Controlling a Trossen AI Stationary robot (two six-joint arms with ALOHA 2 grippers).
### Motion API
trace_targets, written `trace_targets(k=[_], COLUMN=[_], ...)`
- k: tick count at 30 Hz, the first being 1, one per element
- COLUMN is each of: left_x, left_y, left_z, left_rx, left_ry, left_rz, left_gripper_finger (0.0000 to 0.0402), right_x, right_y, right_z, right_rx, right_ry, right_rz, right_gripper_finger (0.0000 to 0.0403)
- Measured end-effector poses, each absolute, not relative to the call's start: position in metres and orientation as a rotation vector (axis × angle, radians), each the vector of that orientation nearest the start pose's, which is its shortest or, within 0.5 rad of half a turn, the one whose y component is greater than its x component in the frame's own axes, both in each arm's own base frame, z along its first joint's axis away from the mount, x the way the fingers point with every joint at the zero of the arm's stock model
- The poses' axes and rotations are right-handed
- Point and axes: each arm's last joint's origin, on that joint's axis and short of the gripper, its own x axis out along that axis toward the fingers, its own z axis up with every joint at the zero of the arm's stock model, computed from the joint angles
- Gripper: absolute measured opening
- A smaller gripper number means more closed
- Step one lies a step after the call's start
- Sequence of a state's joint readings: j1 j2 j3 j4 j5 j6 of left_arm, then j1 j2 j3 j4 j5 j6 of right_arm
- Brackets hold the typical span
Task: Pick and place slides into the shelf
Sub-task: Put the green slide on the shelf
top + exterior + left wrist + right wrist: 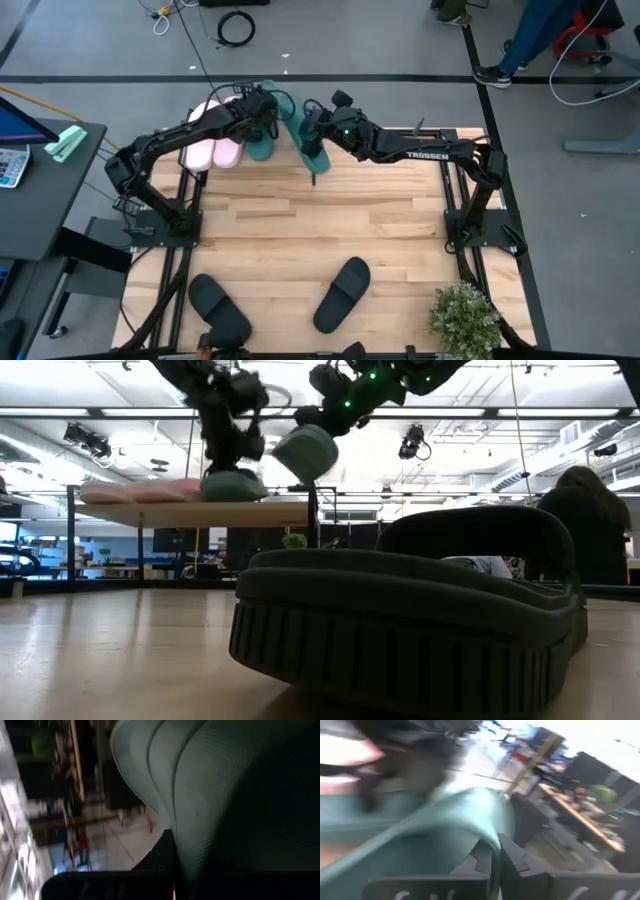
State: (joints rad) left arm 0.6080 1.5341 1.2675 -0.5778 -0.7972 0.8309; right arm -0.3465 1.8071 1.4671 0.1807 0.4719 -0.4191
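We found pink slides (213,150) shelved at ten o'clock, both pincers clamping teal slides (262,140); black slides (340,294) remained on the counter (300,220).

**Robotics lab in an open industrial hall**

Looks like a robotics lab or test floor. Bare grey concrete floor (380,40) marked with dark tape lines, a coiled black cable (237,28) lying loose on it. Wooden worktop (320,240) on a black metal frame, two arms bolted at its sides. Beside it a dark desk (45,200) carrying a calculator (10,165). Beyond, an exposed ceiling (520,420) with strip lights and ducting, further workstations in the distance, a seated person (590,525) at the edge.
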Motion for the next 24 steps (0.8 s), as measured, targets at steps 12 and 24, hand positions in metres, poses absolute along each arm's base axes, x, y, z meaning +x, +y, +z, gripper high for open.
trace_targets(k=[12, 24], left_x=[0.255, 0.246], left_y=[0.160, 0.176], left_z=[0.317, 0.315], left_rx=[0.763, 0.601], left_ry=[1.272, 1.200], left_rz=[0.756, 0.736], left_gripper_finger=[0.0013, 0.0012], right_x=[0.383, 0.387], right_y=[-0.169, -0.158], right_z=[0.330, 0.329], right_rx=[-0.324, -0.337], right_ry=[0.293, 0.298], right_rz=[-0.711, -0.672], right_gripper_finger=[0.0013, 0.0013])
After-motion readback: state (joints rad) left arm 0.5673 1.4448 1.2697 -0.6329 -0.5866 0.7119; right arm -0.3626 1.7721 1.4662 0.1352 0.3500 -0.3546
